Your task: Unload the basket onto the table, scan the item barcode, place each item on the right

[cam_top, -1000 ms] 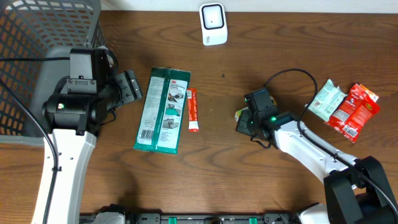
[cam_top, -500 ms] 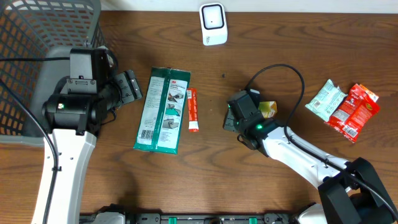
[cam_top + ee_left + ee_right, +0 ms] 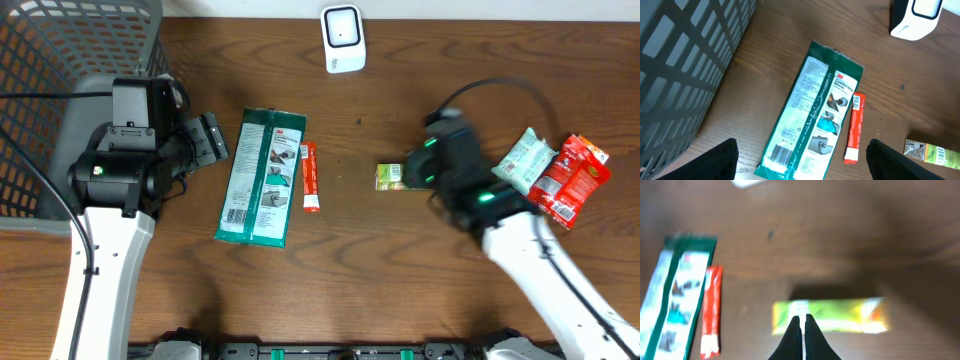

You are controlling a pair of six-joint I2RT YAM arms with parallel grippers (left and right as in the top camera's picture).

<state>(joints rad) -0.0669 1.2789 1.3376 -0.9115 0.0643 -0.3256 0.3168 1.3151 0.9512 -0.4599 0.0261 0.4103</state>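
Seen from overhead, a brown wooden table holds a long dark-green plastic glove packet lying flat, which serves as the reference point here. Touching or almost touching its right edge lies a narrow red stick packet. Further right, well apart from the green packet, lies the item to be scanned, a small yellow-green rectangular packet. A small white upright scanner stands beyond the green packet's far end, slightly to the right. A grey plastic mesh basket fills the corner to its left. Far to its right lie a pale green snack bag and a red snack bag, side by side (only the overhead view shows these two). The left gripper hangs just left of the green packet, fingers spread wide and holding nothing. The left wrist view adds the printed barcode near the green packet's near end. The right wrist view is blurred but shows the right gripper with its two dark fingers pressed together and nothing between them. The yellow-green packet lies flat on the wood directly beneath and ahead of those tips. The tips do not touch it.
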